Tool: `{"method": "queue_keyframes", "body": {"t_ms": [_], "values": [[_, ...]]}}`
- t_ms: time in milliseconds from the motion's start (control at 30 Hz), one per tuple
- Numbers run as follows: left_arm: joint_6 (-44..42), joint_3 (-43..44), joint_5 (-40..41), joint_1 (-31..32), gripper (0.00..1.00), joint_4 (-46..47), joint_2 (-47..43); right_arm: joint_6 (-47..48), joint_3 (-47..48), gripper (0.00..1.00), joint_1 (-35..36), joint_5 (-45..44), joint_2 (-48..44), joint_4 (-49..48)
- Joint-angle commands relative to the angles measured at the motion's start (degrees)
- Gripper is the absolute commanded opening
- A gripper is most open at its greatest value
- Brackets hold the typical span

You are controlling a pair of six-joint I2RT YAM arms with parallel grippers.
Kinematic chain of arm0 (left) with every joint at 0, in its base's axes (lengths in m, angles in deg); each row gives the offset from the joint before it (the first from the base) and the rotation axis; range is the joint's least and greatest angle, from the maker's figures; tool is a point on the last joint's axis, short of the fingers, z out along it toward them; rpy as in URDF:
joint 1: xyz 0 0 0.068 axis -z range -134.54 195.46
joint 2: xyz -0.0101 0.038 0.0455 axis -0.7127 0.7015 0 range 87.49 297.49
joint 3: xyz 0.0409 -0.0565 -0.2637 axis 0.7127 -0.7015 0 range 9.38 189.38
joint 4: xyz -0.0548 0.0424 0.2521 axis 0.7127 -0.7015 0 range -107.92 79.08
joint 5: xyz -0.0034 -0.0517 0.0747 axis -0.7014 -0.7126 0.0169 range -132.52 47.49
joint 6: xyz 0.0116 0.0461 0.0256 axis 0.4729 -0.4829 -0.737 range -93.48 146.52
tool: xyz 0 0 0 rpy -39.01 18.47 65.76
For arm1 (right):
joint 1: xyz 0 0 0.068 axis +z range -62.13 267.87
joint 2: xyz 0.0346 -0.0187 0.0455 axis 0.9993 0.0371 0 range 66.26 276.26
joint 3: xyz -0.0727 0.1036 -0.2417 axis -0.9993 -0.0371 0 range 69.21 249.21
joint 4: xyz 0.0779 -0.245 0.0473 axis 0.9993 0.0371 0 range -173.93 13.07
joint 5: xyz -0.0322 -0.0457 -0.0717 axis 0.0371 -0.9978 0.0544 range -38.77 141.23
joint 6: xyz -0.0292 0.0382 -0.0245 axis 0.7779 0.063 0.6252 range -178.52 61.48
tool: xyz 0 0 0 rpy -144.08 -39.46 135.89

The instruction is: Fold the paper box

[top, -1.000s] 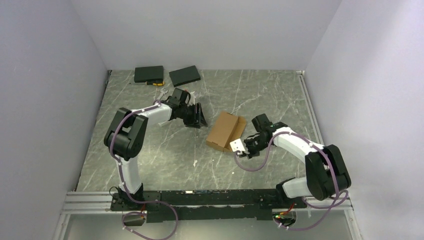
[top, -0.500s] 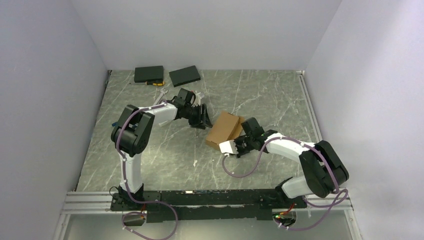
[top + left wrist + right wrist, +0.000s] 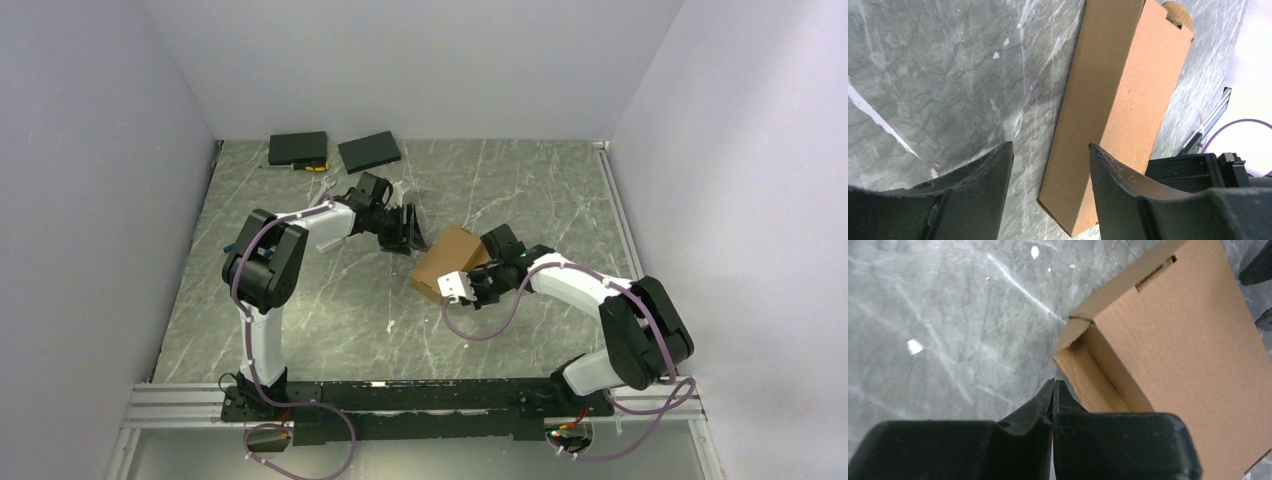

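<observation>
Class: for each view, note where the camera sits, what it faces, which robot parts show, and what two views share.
Top external: above and behind the bases, looking down on the grey table, left arm, right arm, plain brown cardboard box, two black flat slabs.
Left wrist: on the left arm, looking past the open left gripper at the box's side.
Right wrist: on the right arm, looking past the shut right gripper at the box's open end.
Both wrist views share the box.
</observation>
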Motion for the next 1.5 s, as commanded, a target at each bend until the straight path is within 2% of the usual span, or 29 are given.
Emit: {"method": "queue_keyframes", "body": {"t_ms": [0,100,167,200,267,333,367,433,467,567,700,900,1200,1467], "values": [[-1.63,2.14,1.22,-2.46,0.64,-1.55,-4.70,9.86,5.42,0.07,-5.46,9.72,-2.57,18.80],[-1.39,-0.37,4.15,-4.41,0.68,-0.58,-9.76,13.58,7.18,0.09,-9.21,13.00,-5.52,25.94],[-1.06,-3.55,6.75,-5.06,0.68,0.10,-15.30,9.68,8.75,0.11,-11.27,14.17,-7.27,25.61],[-0.83,-5.12,8.08,-5.09,0.68,0.10,-17.76,5.34,9.69,0.11,-12.39,14.77,-7.68,23.18],[0.40,-9.80,10.50,-5.10,0.63,0.53,-23.05,-10.37,12.09,0.13,-14.74,13.93,-7.54,13.60],[2.68,-15.84,11.04,-5.05,0.54,1.32,-28.13,-31.32,13.58,0.11,-17.13,7.48,-6.28,-0.54],[4.53,-18.81,10.65,-4.97,0.48,1.68,-30.18,-38.40,14.40,0.07,-18.31,3.73,-4.90,-6.01],[7.32,-24.86,9.56,-4.33,0.29,3.14,-33.85,-48.66,17.07,0.00,-20.47,-3.12,-0.77,-12.62],[8.74,-27.37,9.48,-3.63,0.21,3.89,-35.41,-52.27,19.13,0.00,-20.86,-6.52,2.16,-13.69],[12.33,-32.83,10.08,-0.16,0.08,6.25,-37.35,-54.72,28.05,0.00,-21.64,-9.32,11.88,-10.19],[15.57,-33.41,11.47,4.85,0.07,10.31,-33.50,-54.71,35.05,0.00,-21.18,-9.40,21.79,-7.56],[16.92,-28.98,9.86,6.97,0.07,15.28,-22.52,-52.05,40.24,0.00,-19.26,-9.48,29.17,-5.02],[14.90,-21.16,13.01,6.44,0.07,9.82,-15.45,-46.48,37.86,0.00,-15.29,-3.52,29.32,-1.43],[9.72,-14.41,9.95,-0.34,0.08,5.20,-10.36,-47.01,30.28,0.00,-14.75,-5.25,23.28,-1.77]]}}
